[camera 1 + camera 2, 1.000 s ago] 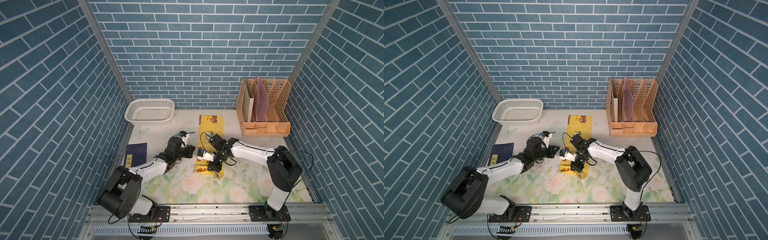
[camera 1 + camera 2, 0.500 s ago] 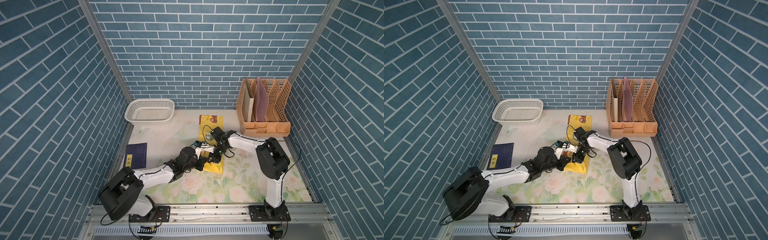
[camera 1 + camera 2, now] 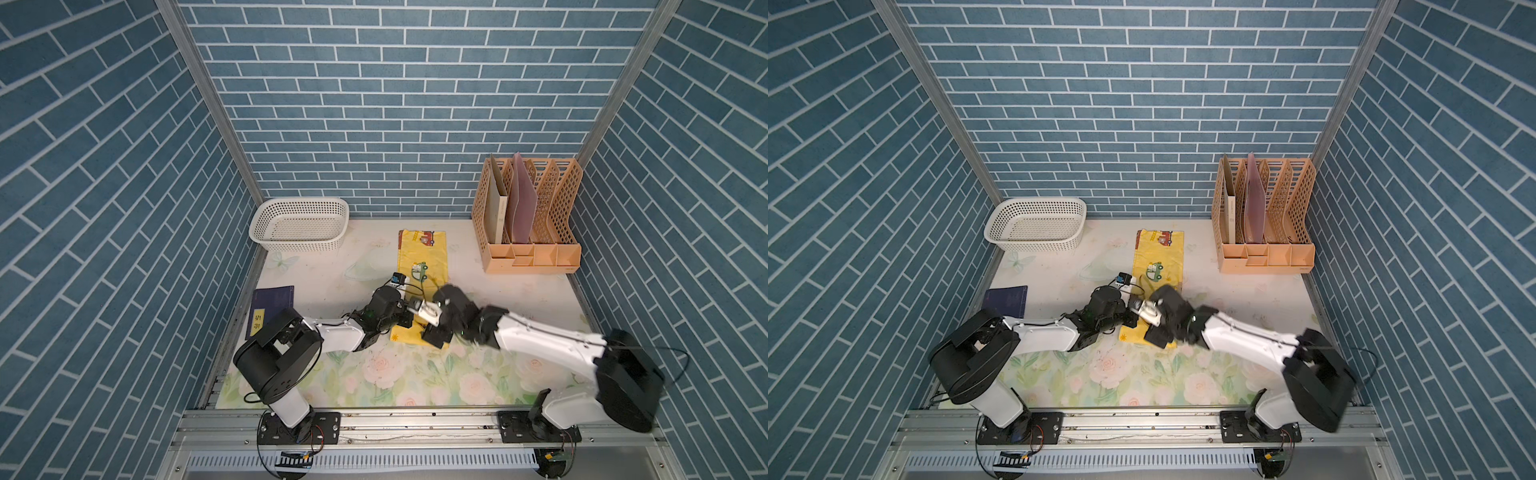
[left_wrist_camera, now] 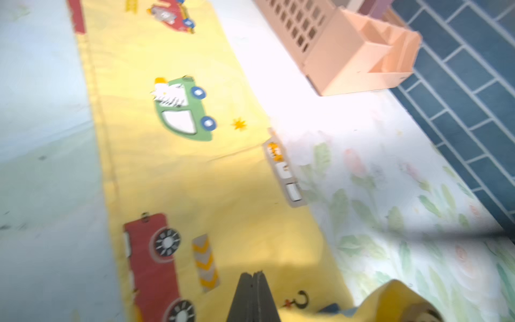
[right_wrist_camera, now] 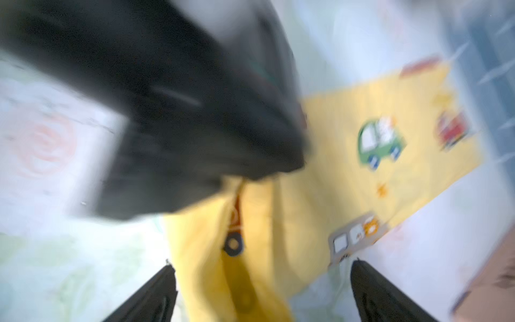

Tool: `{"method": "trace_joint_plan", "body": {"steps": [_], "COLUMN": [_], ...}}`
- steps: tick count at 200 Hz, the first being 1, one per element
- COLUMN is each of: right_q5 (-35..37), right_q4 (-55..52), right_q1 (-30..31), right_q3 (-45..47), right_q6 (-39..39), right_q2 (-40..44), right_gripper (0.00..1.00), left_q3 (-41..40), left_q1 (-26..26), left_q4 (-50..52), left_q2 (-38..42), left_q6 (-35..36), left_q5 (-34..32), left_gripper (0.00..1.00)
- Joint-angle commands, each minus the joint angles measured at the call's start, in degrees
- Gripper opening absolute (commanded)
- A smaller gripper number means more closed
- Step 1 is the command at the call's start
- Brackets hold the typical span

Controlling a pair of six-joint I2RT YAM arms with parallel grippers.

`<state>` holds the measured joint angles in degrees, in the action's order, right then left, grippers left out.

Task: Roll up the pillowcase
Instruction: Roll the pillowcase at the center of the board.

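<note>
A: The left gripper (image 4: 252, 276): how do its fingers stand?

B: Pressed flat together, with nothing showing between them in its wrist view. The tips hang just over the pillowcase (image 4: 181, 172), beside a printed red truck.

A: And the right gripper (image 5: 262, 263)?

B: Spread wide. Its wrist view is blurred, but the two dark fingers (image 5: 152, 299) stand well apart, with a raised yellow fold of the pillowcase between them. I cannot tell whether either finger touches the cloth.

A: Where does the cloth lie from the two grippers?

B: In both top views they sit close together over its near end, one at each long edge. From there the cloth runs straight ahead of the fingertips as a narrow strip on the flowered table (image 3: 415, 374), toward the back wall. The end under the grippers is bunched up. The part ahead lies flat, with a green car and a red truck facing up.

A: What else is around them?

B: Off the left gripper's outer side lies a dark blue book (image 3: 272, 301), apart from the cloth. Farther ahead on that same side stands a white basket (image 3: 299, 245). Ahead of the right gripper, off its outer side, stands a peach file rack (image 3: 532, 259), near the strip's far end but not touching it.
</note>
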<state>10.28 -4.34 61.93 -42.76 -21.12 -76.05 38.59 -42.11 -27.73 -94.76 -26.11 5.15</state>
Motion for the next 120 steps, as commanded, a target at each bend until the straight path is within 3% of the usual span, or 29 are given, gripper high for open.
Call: {"method": "trace_joint_plan", "body": {"steps": [1,22,47,64,74,94,104,120], "right_q5": [21.2,33.8,21.5,18.8,16.4,14.5,12.0,5.9], "right_q4": [18.4,23.1,18.4,18.3,17.7,16.2,14.9,12.9], "right_q1": [9.0,11.7,7.9,7.0,4.5,-0.8,-3.0,-4.7], "right_q3": [10.2,10.5,9.0,10.4,10.6,8.7,7.6,6.7], "right_q6": [-1.2,-0.9,-0.1,0.2,1.3,1.5,1.0,1.1], "right_q2": [0.6,-3.2,-2.2,-0.3,0.1,-2.7,-3.9,-4.5], "right_gripper": [1.0,1.0,0.97,0.95,0.82,0.71,0.72,0.82], "left_q3": [-0.1,-0.9,-2.1,-2.8,-3.2,-3.5,-3.5,-3.8], "left_q1": [1.7,2.4,4.0,5.0,5.3,5.7,5.9,6.6], "left_q4": [1.8,0.7,-0.4,-0.2,0.0,0.1,0.6,1.4], "left_q2": [-1.6,-2.7,-2.1,-0.6,0.5,2.5,3.3,4.9], "left_q6": [-0.2,-0.4,-1.0,-1.1,-0.8,-0.4,-0.3,-0.7], "left_q5": [-0.1,-0.2,0.0,-0.3,-0.4,-0.3,-0.1,0.1], "left_gripper": [0.0,0.0,0.0,0.0,0.0,0.0,0.0,0.0]}}
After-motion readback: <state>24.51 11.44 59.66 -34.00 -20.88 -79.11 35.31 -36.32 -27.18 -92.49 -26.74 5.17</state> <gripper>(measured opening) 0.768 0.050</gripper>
